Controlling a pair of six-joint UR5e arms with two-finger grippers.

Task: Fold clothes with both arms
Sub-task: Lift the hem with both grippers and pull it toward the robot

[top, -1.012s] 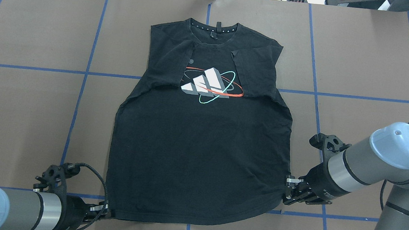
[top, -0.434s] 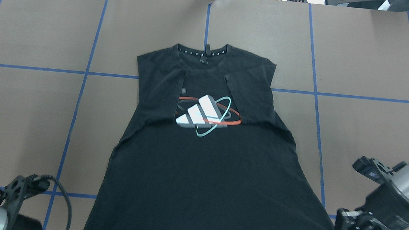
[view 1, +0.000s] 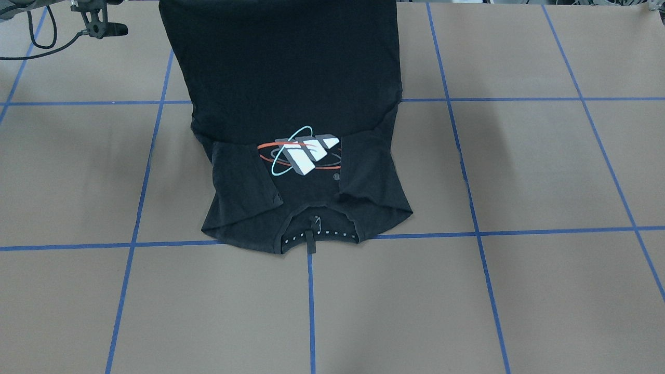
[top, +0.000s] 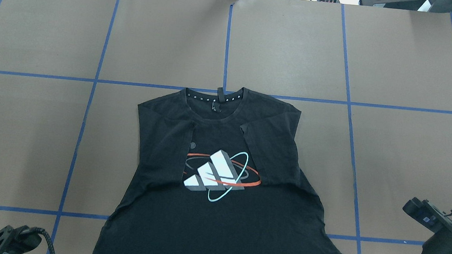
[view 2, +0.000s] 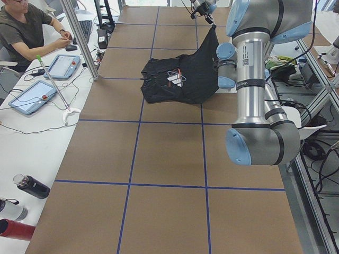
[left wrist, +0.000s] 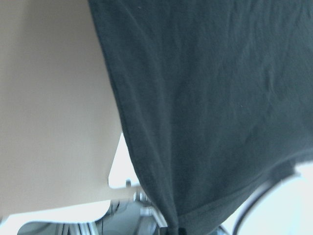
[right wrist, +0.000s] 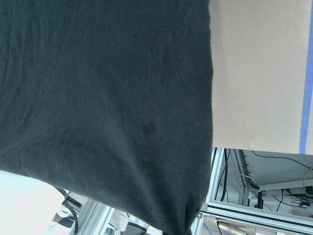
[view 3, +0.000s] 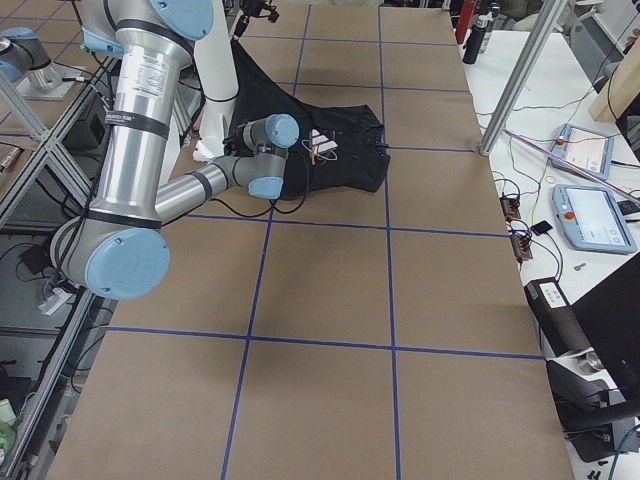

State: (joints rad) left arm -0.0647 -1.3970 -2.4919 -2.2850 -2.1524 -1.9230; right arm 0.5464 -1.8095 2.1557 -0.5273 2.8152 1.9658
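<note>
**Shirt dragged toward the robot, hem lifted at both corners**

Over the last second the shirt (top: 216,232) has been pulled toward the robot's side of the table (top: 25,126). The collar (top: 216,97), formerly near the far edge, is now seen about mid-table, and the lower half has been raised off the surface. This is judged to be a smoothing drag before the hem is carried over toward the collar. The two hem corners are pinched in the left gripper (left wrist: 172,230) and the right gripper (right wrist: 177,231), each clamped on cloth. The collar end, with sleeves (top: 159,145) folded in beside the print (top: 217,175), lies flat well beyond them.
</note>
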